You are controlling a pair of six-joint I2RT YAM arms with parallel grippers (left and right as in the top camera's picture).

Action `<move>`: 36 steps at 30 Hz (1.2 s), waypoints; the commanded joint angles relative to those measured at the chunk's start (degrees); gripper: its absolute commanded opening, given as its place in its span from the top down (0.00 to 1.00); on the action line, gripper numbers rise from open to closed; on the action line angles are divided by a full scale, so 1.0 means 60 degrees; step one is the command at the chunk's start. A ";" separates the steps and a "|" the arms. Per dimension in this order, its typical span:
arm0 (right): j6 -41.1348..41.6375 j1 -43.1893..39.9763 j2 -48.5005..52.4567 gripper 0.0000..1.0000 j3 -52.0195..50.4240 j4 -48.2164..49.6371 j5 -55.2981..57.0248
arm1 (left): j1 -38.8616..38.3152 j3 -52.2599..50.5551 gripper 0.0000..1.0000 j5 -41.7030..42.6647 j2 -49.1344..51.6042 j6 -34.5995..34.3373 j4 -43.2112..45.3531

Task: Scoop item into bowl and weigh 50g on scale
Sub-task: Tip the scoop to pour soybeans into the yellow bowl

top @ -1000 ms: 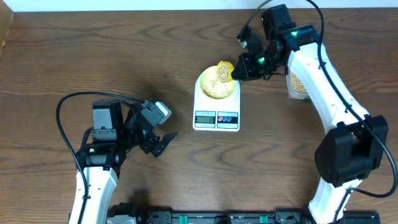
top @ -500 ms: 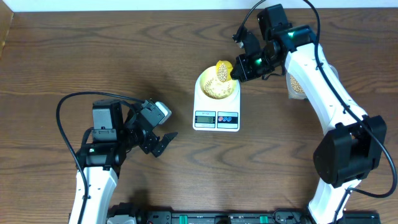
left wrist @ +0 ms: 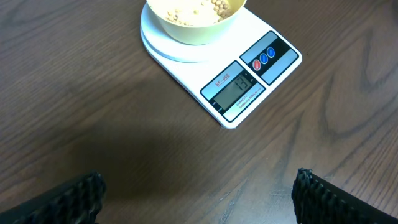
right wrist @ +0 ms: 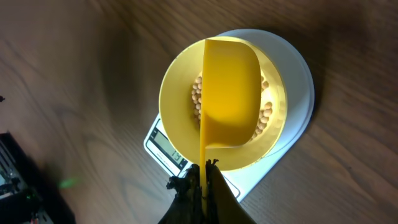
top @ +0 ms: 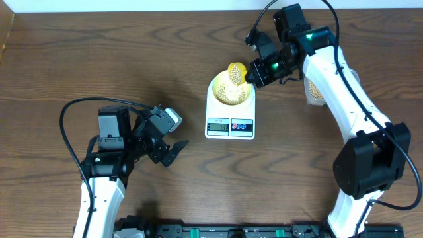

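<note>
1 scoop (right wrist: pixel 230 87) (over bowl (right wrist: pixel 169 93)) tipped a little.

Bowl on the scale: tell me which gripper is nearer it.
Right. The right gripper, shut on the yellow scoop, is just beside the bowl; the left gripper stands open, far off past the scale.

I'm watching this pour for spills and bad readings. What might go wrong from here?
1. The yellow scoop, held by the shut right gripper, sits tipped over the bowl; a fast dump may overshoot the target weight.
2. Poured beans may bounce over the rim onto the scale or table.
3. If the scoop touches the bowl, the reading could be skewed or the bowl shifted.
</note>
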 commanded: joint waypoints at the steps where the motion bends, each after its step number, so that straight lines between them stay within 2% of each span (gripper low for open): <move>1: -0.0280 0.0066 -0.0084 0.99 0.0229 0.0029 -0.0025 | -0.0022 0.0040 0.02 -0.0051 0.0000 0.0095 0.0007; 18: -0.0616 0.0073 -0.0084 0.99 0.0229 0.0069 0.0178 | -0.0022 0.0036 0.02 -0.0051 0.0000 0.0095 0.0007; 28: -0.2262 0.0302 -0.0084 0.99 0.0229 0.0168 0.0204 | -0.0022 0.0040 0.02 -0.0051 0.0000 0.0095 0.0007; 36: -0.2750 0.0896 -0.0084 0.99 0.0229 0.0244 0.1898 | -0.0022 0.0040 0.02 -0.0051 0.0000 0.0095 0.0007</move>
